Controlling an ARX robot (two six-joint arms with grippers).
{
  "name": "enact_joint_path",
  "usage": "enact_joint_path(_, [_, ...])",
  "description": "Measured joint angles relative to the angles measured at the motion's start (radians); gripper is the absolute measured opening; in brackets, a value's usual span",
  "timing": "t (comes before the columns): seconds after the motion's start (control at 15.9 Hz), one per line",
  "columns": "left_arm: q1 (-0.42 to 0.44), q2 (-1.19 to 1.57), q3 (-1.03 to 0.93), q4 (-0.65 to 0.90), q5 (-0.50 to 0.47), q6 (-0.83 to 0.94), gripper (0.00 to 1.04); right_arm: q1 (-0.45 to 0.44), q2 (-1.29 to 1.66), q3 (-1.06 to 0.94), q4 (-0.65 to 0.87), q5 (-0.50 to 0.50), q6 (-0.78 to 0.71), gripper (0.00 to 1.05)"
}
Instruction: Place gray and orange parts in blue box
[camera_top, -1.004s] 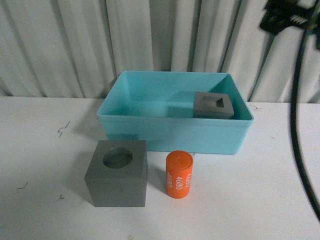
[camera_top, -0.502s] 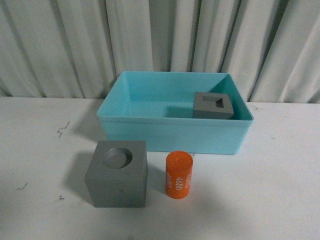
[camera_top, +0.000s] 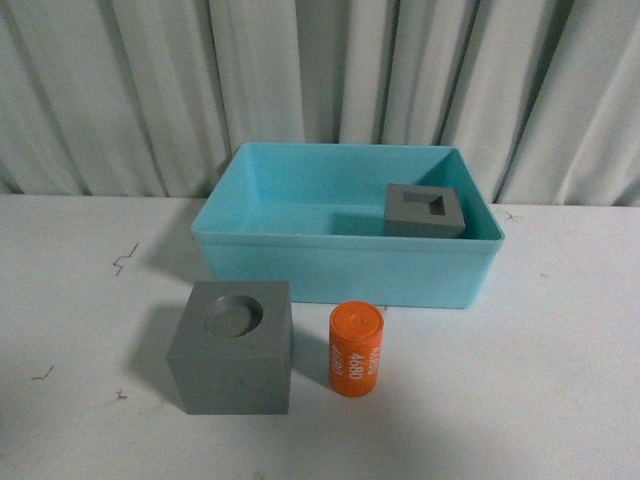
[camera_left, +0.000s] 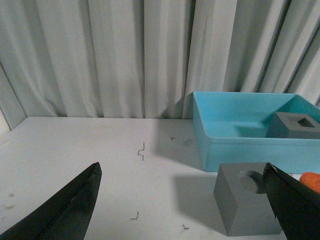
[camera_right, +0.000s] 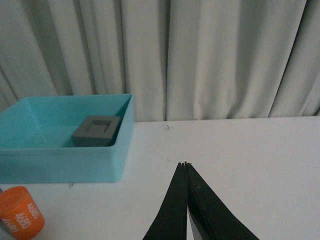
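The blue box (camera_top: 345, 270) stands at the back middle of the white table. A gray cube with a rectangular hole (camera_top: 425, 212) lies inside it, in the right corner. In front of the box, a gray cube with a round hole (camera_top: 232, 350) sits on the table, and the orange cylinder (camera_top: 355, 352) stands upright just right of it. Neither gripper shows in the front view. My left gripper (camera_left: 181, 170) is open and empty, well above the table, with the round-hole cube (camera_left: 240, 205) by one finger. My right gripper (camera_right: 185, 164) is shut on nothing, right of the box (camera_right: 65, 165) and the cylinder (camera_right: 20, 210).
A pleated white curtain (camera_top: 320, 80) hangs close behind the box. The white tabletop (camera_top: 560, 380) stretches out on both sides of the parts, with small dark scratch marks (camera_top: 125, 258) on its left half.
One second ago a dark arm and its cable hung at the right edge of the front view; they have since left the picture. The cubes, cylinder and box have stayed in place.
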Motion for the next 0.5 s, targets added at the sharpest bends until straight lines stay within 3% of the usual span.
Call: enact_joint_path(0.5, [0.0, 0.0, 0.0, 0.0, 0.0, 0.0, 0.98, 0.005, -0.286, -0.001, -0.259, -0.003, 0.0, 0.02])
